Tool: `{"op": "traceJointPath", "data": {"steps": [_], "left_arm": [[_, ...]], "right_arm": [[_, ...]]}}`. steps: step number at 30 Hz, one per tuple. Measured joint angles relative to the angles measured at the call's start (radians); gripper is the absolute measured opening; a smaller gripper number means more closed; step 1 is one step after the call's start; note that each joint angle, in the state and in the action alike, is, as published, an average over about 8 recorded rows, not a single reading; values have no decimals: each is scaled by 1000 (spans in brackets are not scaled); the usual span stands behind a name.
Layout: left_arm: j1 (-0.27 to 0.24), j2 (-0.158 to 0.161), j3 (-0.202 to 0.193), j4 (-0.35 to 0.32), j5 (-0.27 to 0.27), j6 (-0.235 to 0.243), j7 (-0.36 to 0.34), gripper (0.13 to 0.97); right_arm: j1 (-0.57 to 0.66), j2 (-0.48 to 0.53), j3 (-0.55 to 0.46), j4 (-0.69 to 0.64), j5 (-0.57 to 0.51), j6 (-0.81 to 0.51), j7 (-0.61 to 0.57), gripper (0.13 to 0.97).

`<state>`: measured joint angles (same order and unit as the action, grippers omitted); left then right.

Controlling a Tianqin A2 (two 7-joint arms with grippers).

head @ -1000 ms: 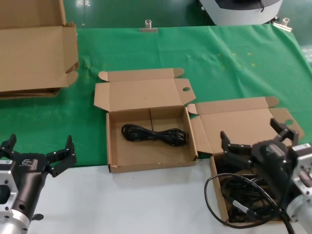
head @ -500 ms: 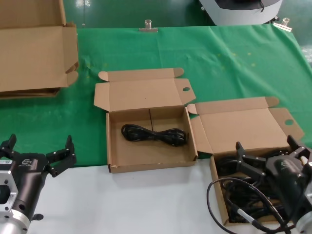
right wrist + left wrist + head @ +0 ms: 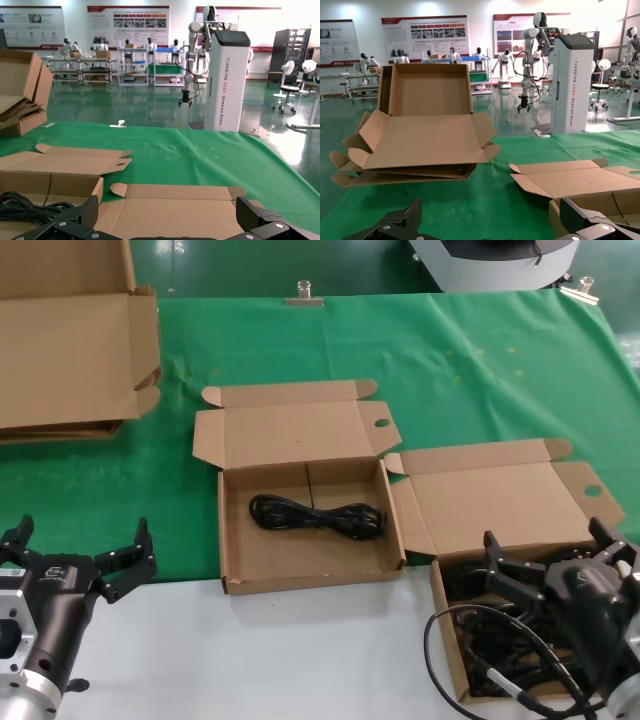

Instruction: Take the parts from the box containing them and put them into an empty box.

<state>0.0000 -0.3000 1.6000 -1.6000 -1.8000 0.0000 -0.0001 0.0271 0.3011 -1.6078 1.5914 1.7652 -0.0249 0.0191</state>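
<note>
- Done: 1 cable bundle (image 3: 316, 515) lies in the centre box (image 3: 232, 540).
- Left: tangled cables (image 3: 500, 640) fill the source box (image 3: 447, 635) at 4 o'clock; right gripper (image 3: 556, 562) hovers released above.
- Left gripper (image 3: 75, 555) waits released at 8 o'clock.

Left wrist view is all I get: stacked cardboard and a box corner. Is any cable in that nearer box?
Observer: Yes, one coiled black cable lies on the floor of the middle box.
Operator: Where are the others?
Observer: Tangled in the right box, under the right gripper.
Operator: Is it holding one?
Observer: No, its fingers are spread open above them.
Operator: And my arm?
Observer: The left gripper is open, holding nothing.
</note>
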Motion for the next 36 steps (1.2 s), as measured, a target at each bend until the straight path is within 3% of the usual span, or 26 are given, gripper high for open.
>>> {"op": "traceJointPath", "data": {"steps": [36], "left_arm": [[0,0,0,0,0,0,0,966]], "right_arm": [[0,0,0,0,0,0,0,966]]}}
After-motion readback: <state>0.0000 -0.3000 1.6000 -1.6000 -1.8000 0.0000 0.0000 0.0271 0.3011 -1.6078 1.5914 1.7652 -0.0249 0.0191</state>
